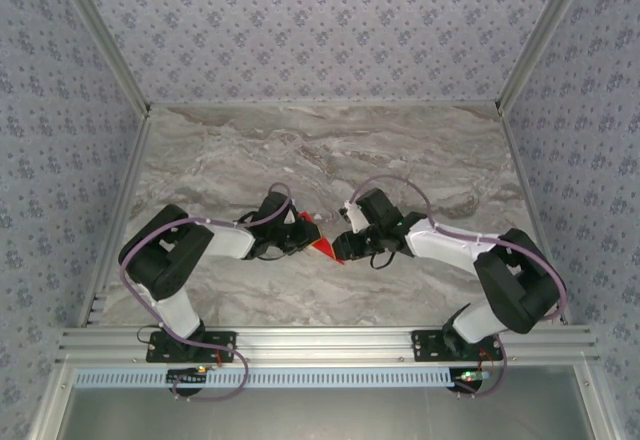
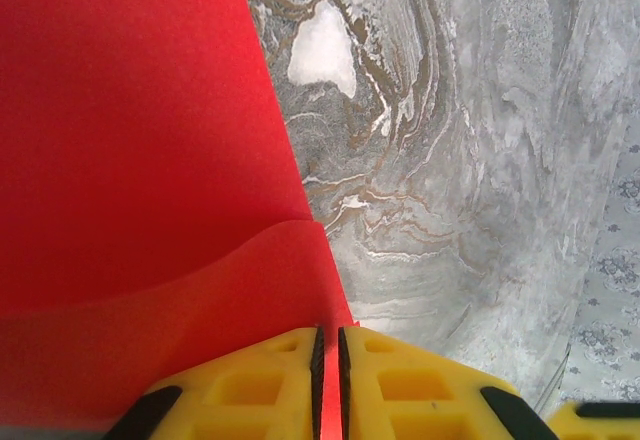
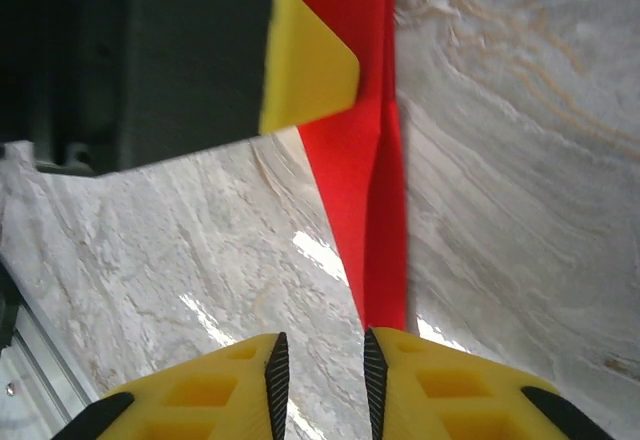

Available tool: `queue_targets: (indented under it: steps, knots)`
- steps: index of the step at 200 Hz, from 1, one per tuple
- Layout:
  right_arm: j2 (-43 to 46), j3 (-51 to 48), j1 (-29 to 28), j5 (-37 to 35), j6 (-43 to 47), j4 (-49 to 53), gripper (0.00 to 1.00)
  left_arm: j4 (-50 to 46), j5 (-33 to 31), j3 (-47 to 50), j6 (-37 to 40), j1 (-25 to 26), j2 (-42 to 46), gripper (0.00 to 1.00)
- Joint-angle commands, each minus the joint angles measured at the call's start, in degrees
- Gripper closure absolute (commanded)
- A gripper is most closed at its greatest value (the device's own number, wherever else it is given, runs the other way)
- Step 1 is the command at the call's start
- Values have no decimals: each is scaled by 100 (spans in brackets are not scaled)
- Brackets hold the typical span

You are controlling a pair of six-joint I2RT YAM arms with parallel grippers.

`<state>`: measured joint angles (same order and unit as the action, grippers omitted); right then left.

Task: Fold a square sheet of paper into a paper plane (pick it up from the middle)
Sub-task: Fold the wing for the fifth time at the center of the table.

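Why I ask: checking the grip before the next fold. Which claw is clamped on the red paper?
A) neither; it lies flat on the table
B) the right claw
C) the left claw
C: the left claw is shut on a strip of the red paper, while the right claw stands open, the marble table showing through its gap.

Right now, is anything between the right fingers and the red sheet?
Nothing visible. The square sheet of paper runs right up to the right gripper, its end at one finger; the gap between the fingers shows bare table. The left gripper is shut on the sheet farther along.
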<state>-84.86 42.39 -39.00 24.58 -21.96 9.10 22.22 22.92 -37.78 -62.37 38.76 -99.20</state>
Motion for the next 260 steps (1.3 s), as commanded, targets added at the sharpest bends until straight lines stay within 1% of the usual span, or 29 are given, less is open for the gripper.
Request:
queue_targets:
  steps: [1, 20, 29, 47, 75, 185, 221, 260]
  knots:
    - [-151, 216, -124, 23, -29, 107, 79, -235, -69, -132, 111, 36, -153, 84]
    - [-419, 341, -213, 209, -70, 5, 90, -248, -76, -158, 102, 39, -170, 84]
    - [-551, 418, -237, 246, -75, -26, 92, -275, -73, -167, 102, 39, -179, 84]
    - [-771, 491, -245, 243, -72, -55, 94, -313, -77, -185, 100, 41, -179, 84]
    - [-973, 479, -214, 232, -72, -89, 95, -337, -77, -164, 96, 35, -179, 84]
    - [-1276, 120, -28, 432, -116, -275, 95, -351, -72, -156, 120, 40, -144, 84]
    - [-1236, 118, -33, 530, -154, -286, 94, -351, -77, -151, 120, 36, -135, 84]
    - [-1025, 181, 16, 399, -122, -185, 94, -406, -94, -151, 126, 35, -135, 84]
